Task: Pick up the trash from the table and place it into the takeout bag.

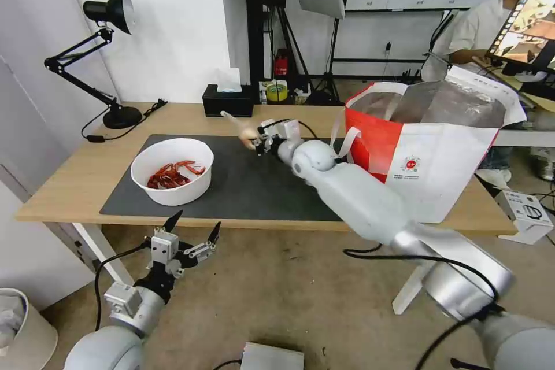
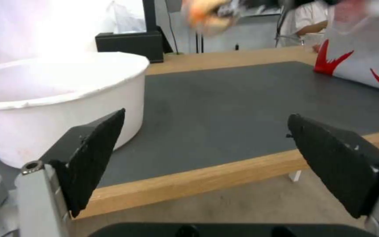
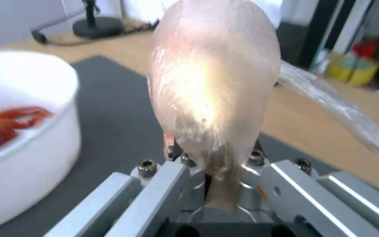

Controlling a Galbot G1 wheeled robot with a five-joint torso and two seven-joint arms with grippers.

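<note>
The right arm is stretched forward, its gripper point(image 1: 258, 140) clamped tight. The left gripper point(image 1: 193, 230) is held low, fingers point(image 2: 94, 154) spread wide.

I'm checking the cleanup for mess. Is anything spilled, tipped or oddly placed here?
Nothing spilled. The bowl of crayfish shells sits upright on the mat, and the takeout bag stands open. The right gripper holds the small tied bag in the air; the left gripper is open in front of the table edge.

Head high; wrists near mat point(image 1: 243, 185)
</note>
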